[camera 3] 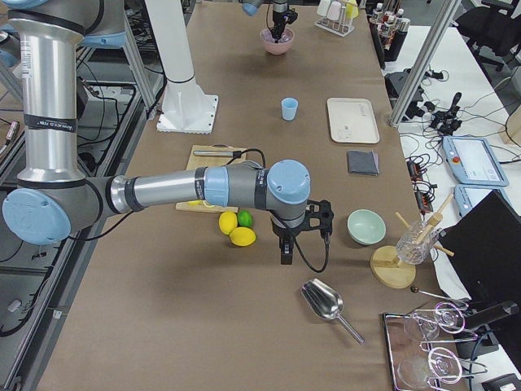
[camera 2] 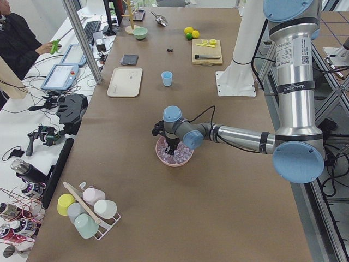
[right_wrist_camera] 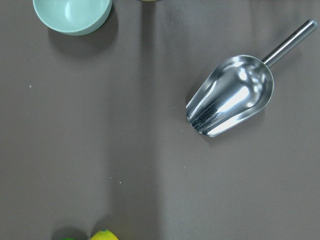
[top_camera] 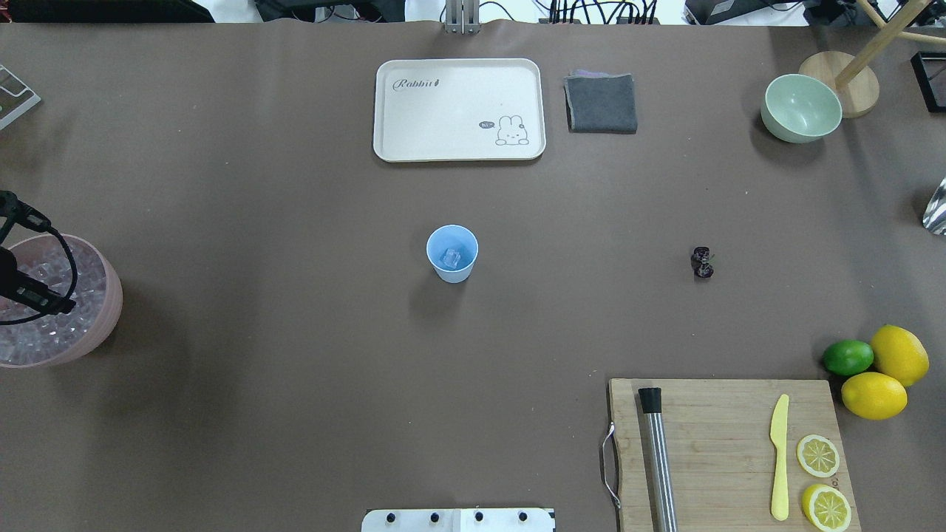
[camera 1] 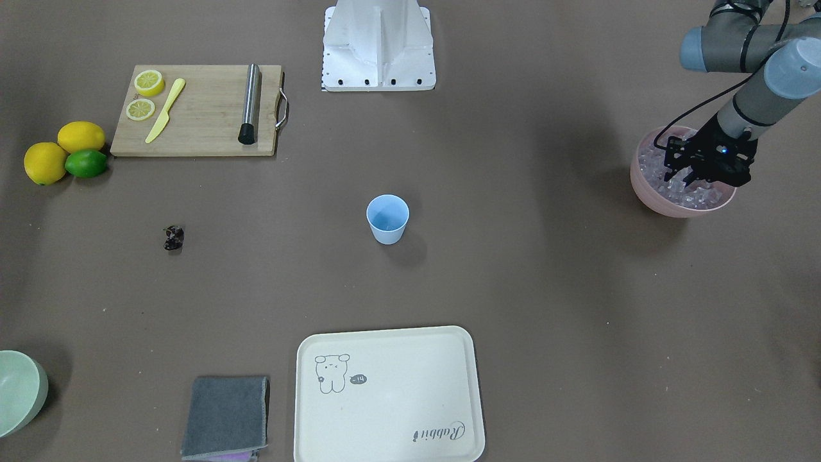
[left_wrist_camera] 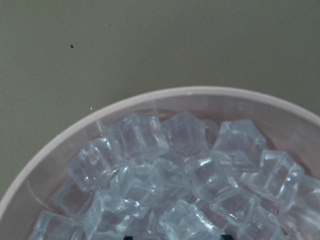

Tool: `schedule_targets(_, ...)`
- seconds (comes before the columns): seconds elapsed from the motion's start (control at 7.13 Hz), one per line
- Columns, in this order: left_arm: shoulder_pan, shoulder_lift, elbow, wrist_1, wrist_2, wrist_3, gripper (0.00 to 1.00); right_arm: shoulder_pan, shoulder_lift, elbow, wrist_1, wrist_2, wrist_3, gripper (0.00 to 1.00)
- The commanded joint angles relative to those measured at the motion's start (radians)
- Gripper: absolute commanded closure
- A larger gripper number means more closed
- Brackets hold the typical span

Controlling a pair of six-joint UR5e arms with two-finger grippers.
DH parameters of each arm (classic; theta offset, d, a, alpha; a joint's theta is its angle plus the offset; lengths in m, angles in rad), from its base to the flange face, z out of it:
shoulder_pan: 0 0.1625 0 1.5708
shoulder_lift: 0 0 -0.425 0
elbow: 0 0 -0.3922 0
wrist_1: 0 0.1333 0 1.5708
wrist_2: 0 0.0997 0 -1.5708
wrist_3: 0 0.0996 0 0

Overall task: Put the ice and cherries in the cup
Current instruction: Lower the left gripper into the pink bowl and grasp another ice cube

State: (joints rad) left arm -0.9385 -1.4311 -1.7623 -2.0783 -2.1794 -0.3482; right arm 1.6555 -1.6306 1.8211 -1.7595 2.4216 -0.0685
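Note:
The pale blue cup (camera 1: 387, 221) stands upright mid-table, and the overhead view (top_camera: 451, 255) shows one clear ice cube (top_camera: 451, 258) inside it. The rest of the ice (left_wrist_camera: 175, 170) fills a pink bowl (camera 1: 648, 186) at the table's left end. My left gripper (camera 1: 683, 176) is half closed, its fingertips down among the cubes. The dark cherries (camera 1: 174, 238) lie on the table toward the right side, with no gripper near them. My right gripper (camera 3: 285, 252) hangs over the table's right end and shows only in the exterior right view, so I cannot tell its state.
A wooden cutting board (top_camera: 724, 451) holds lemon slices, a yellow knife and a steel muddler. Beside it lie two lemons (top_camera: 887, 373) and a lime (top_camera: 848, 357). A cream tray (top_camera: 458, 109), grey cloth (top_camera: 601, 103), mint-green bowl (top_camera: 801, 108) and metal scoop (right_wrist_camera: 232, 95) sit further off.

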Motion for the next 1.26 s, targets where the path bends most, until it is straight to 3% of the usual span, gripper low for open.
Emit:
schedule_targets(0.0, -0.008, 0.009, -0.012, 0.0, 0.0, 0.0, 1.0, 0.004, 0.0, 0.001, 0.0, 0.001, 0.0, 0.0)
schedule_targets(0.56, -0.04, 0.026, -0.074, 0.004, -0.005, 0.0, 1.0, 0.004, -0.002, 0.012, 0.0, 0.004, 0.004, 0.0)
schedule_targets(1.12, -0.146, 0.061, -0.23, 0.0, -0.048, -0.002, 1.0, 0.004, -0.009, 0.02, 0.0, 0.005, 0.003, 0.0)
